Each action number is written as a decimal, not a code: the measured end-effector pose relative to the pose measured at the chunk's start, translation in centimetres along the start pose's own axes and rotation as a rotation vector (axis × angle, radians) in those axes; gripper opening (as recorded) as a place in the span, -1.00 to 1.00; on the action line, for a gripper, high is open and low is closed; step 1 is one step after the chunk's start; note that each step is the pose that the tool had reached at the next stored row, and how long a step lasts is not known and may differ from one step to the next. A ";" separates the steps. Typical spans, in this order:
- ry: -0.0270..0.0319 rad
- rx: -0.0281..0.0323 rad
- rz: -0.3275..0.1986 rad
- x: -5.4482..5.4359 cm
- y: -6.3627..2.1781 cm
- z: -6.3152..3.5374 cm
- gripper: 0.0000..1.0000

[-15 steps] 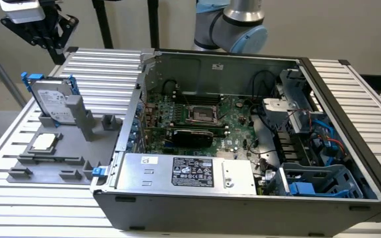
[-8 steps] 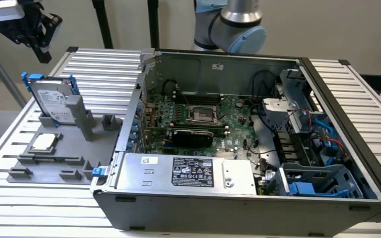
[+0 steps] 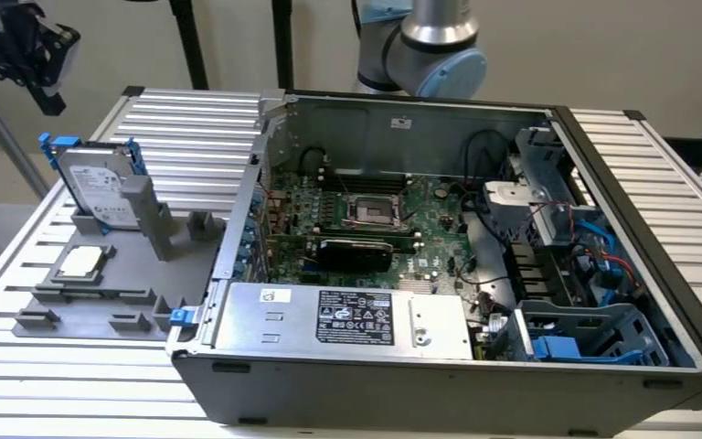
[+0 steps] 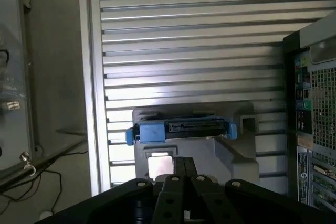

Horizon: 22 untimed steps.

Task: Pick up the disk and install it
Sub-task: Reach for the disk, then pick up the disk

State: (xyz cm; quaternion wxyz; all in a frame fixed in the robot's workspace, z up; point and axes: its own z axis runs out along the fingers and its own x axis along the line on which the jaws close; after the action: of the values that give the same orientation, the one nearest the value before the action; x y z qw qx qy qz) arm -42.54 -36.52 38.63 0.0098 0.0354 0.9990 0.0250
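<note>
Approach stage by the look of it, pick not yet made: hangs w/ pincer (image 4: 185, 162) high over disk (image 4: 181, 128), well apart from it, fingers pressed together, nothing held. Finds disk beneath pincer & a bit fwd, stood on edge in grey fixture (image 3: 120, 274), blue rails (image 3: 48, 151) at both ends, connector edge turned up toward pincer, white label on flat face. Untouched, nowhere near installed. Prob. calls for spreading jaws before any descent, then squaring up w/ disk's thin top edge betw. the rails; narrow target, so little room for twist error, judging from here. Carries more than disk, same fixture: small square chip (image 3: 79, 262) flat in a recess at fixture's low end, farther from pincer than disk. Off to pincer's side, well apart: open PC case (image 3: 424, 393) on slatted table (image 3: 193, 119), fixture on same table just beside case's outer wall. Contains motherboard (image 3: 364, 219) across the floor w/ dark card plugged across it, silver PSU box (image 3: 351, 320) w/ black-and-white label along one wall, loose cabling, & blue-trimmed drive cage (image 3: 595, 334) at corner farthest from pincer. Cage contents hard to make out; likely the bay meant for disk, but a guess.
</note>
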 end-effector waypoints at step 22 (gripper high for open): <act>0.0079 -0.0006 -0.002 2.6 2.68 0.35 -0.79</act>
State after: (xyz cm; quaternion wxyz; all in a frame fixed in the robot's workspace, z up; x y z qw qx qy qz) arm -44.97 -33.64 38.36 0.0059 0.0342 0.9991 0.0254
